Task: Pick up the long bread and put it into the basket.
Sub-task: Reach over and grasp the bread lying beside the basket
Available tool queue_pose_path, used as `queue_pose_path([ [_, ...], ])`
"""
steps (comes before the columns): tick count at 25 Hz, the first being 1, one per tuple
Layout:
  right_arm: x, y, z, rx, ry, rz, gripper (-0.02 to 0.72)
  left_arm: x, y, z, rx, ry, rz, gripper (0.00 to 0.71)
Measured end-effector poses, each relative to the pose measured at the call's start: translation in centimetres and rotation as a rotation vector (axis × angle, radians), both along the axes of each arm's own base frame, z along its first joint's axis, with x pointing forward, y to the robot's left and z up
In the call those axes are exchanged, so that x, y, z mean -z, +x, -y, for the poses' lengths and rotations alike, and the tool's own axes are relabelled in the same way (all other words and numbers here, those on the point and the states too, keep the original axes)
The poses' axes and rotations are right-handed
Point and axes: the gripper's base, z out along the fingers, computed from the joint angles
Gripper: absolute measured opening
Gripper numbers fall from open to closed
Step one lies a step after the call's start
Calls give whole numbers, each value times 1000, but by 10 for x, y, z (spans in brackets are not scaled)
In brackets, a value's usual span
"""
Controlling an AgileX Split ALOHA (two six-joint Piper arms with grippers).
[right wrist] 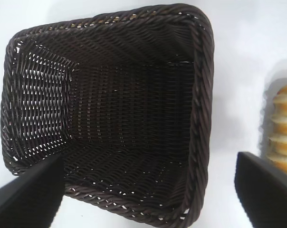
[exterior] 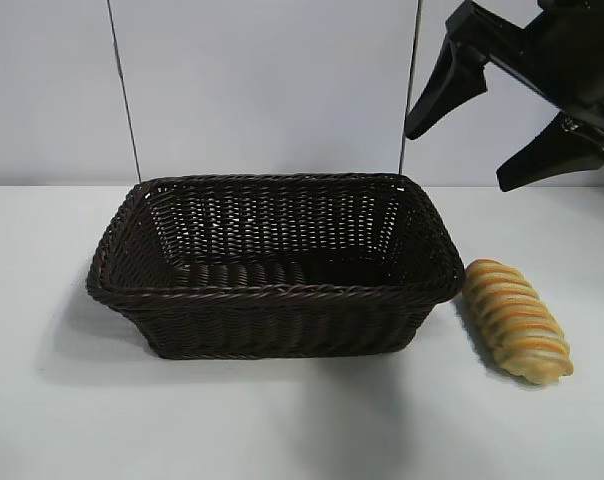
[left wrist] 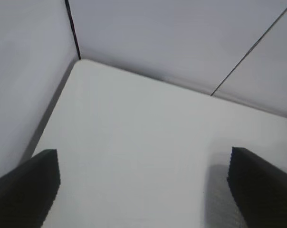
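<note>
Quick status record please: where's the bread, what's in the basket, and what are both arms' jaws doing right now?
long bread: lying on the table, outside the basket, beside its right end
basket: upright, nothing visible inside
right gripper: above the basket at upper right, jaws open, holding nothing
left gripper: seen only in its own wrist view, over bare table, jaws open, holding nothing
task state: bread not yet picked up

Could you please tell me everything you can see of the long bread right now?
The long bread is a golden-yellow loaf with crosswise ridges and orange-brown stripes. It lies flat on the white table, angled, just right of the basket, close to its corner. Nothing grips it; it does not touch the basket.
</note>
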Motion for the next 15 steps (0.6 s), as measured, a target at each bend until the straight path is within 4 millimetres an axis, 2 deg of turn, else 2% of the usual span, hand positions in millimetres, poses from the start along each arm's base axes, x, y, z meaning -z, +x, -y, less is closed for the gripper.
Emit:
queue_pose_path([
  [2, 0, 0, 0, -2, 0, 0, 695, 6, -28, 12, 60, 15, 17, 694],
  [4, 0, 0, 0, -6, -2, 1, 695, 18, -58, 15, 57, 45, 23, 694],
  [7, 0, 0, 0, -11, -4, 1, 695, 50, -87, 13, 4, 90, 9, 694],
  [11, 0, -1, 0, -26, -11, 6, 695, 99, -106, 13, -16, 106, 31, 694],
  [15, 0, -1, 0, -34, -15, 10, 695, 146, -113, 13, -13, 94, -7, 694],
])
